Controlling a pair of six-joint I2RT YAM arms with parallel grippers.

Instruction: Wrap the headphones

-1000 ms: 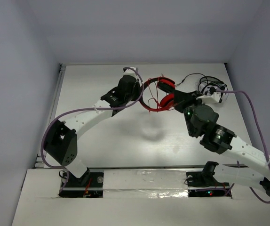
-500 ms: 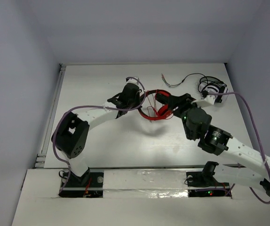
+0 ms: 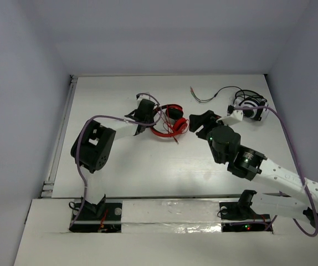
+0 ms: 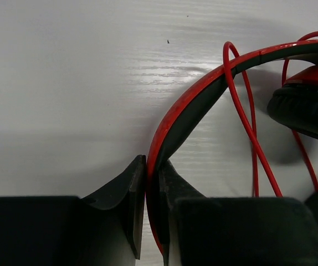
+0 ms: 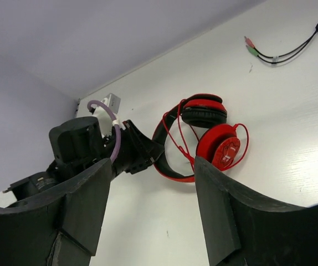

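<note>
The red headphones (image 3: 170, 125) lie at mid-table, with the earcups to the right and the thin red cable (image 4: 248, 124) looped over the band. My left gripper (image 3: 150, 118) is shut on the red-and-black headband (image 4: 195, 97), which is pinched edge-on between its fingers (image 4: 136, 188). In the right wrist view the two earcups (image 5: 219, 145) sit just beyond my right gripper (image 5: 152, 166). It is open, with nothing between its fingers, and stands just right of the earcups (image 3: 196, 125).
Smaller white and black headphones (image 3: 250, 105) sit at the back right. Their dark cable (image 3: 210, 95) ends in coloured plugs (image 5: 251, 47) behind the red pair. A rail (image 3: 65, 127) runs along the table's left edge.
My left gripper has carried the headphones left and down onto the table. My right gripper has opened and moved down slightly.
</note>
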